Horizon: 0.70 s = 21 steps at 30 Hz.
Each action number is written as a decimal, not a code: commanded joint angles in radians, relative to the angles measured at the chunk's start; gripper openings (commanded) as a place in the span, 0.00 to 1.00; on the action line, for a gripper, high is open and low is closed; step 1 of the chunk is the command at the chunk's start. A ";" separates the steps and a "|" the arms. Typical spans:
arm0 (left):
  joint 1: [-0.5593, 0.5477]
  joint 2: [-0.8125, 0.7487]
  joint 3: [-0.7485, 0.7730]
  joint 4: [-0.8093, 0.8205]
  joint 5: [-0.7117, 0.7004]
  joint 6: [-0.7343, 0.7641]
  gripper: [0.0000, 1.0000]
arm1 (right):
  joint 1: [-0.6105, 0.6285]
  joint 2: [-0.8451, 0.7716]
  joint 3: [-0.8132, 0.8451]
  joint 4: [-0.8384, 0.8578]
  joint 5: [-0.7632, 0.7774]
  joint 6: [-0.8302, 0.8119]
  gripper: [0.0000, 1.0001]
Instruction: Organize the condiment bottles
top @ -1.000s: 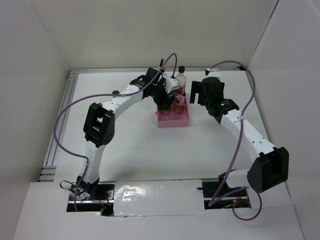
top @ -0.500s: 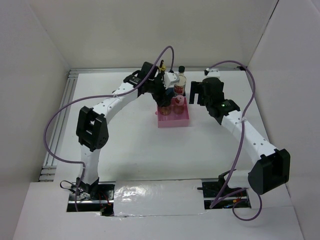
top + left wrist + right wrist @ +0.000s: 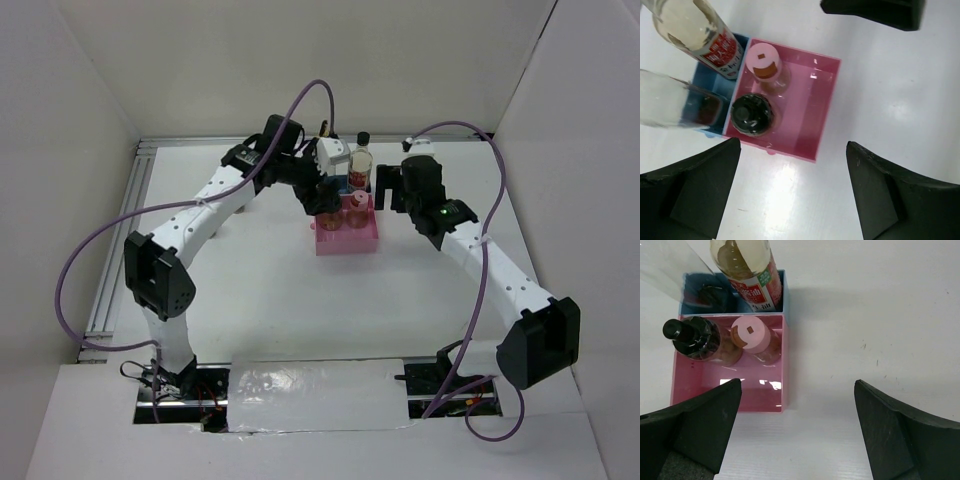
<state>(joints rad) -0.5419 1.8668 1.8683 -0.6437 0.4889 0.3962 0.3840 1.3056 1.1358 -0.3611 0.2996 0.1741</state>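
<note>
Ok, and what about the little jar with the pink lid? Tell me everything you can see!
The pink-lidded jar is small and round, with clear sides, something brownish inside, and a pale pink cap with a little brown mark in its middle. It stands upright in the pink tray, at the end by the blue tray, close beside a dark-lidded jar. Nothing grips it.

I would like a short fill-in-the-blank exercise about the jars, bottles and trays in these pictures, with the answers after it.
1. The pink-capped jar stands in the ____ tray.
2. The bottle with the red label stands in the ____ tray.
3. The pink-capped jar's tray holds ____ jars in all.
4. The left gripper and the right gripper are both ____ and hold nothing.

Missing words: pink; blue; two; open.
</note>
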 commanded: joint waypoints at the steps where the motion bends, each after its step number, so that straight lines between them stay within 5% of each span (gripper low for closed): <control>1: 0.026 -0.076 0.031 -0.086 0.071 -0.071 0.99 | 0.016 -0.008 0.022 0.024 -0.007 -0.015 1.00; 11: 0.328 -0.319 -0.096 -0.185 0.013 -0.117 0.99 | 0.038 0.000 0.024 0.036 -0.025 -0.021 1.00; 21: 0.700 -0.307 -0.393 0.032 -0.079 -0.050 0.99 | 0.078 0.069 0.076 0.039 -0.057 -0.041 1.00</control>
<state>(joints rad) 0.1184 1.5116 1.4872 -0.6941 0.4221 0.3172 0.4423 1.3670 1.1553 -0.3573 0.2577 0.1543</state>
